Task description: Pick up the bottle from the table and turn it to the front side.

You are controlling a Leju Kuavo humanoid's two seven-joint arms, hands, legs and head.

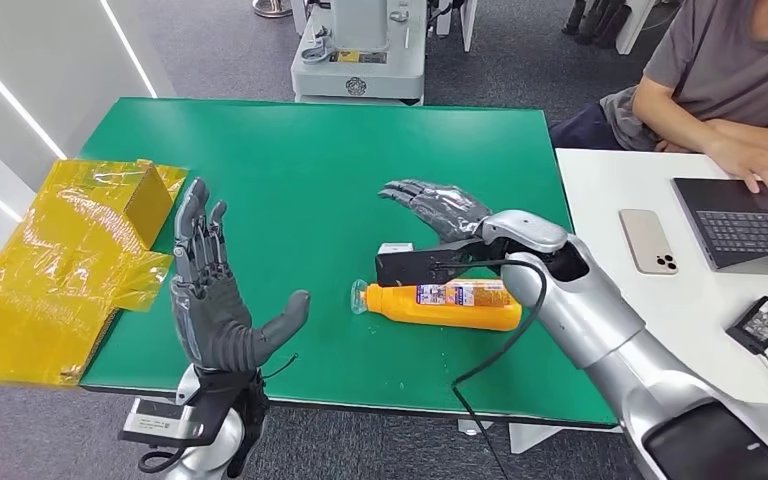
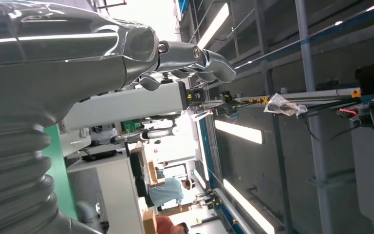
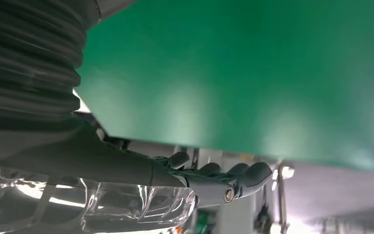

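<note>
1. From the head view I see the orange plastic bottle (image 1: 445, 304) lying on its side on the green table top (image 1: 320, 160), near the table's front edge. Its clear cap end points toward my left arm, and a printed label band faces up.
2. My right hand (image 1: 438, 208) hovers over the table just behind the bottle, palm down, fingers stretched out flat and apart. It grips nothing and I see no contact with the bottle.
3. A black block at my right wrist (image 1: 430, 265) sits just behind the bottle's upper edge; I cannot tell whether the two touch.
4. In the right wrist view, the dark fingers (image 3: 224, 178) reach out over the green surface with nothing in them.
5. My left hand (image 1: 215, 300) is raised at the table's front left, palm turned toward the bottle, fingers upright and spread, thumb out to the side. It is released and well apart from the bottle.
6. The left wrist view confirms it: grey fingers (image 2: 195, 58) extended against the ceiling lights, holding nothing.
7. A crinkled yellow plastic sheet (image 1: 60, 260) covers a boxy shape at the table's left edge and overhangs it.
8. On the white desk (image 1: 610, 180) to the right lie a pale smartphone (image 1: 648, 241), a dark laptop (image 1: 745, 222) and a black power adapter (image 1: 760, 322).
9. A person in a grey shirt (image 1: 730, 60) sits behind that desk with a hand on the laptop.
</note>
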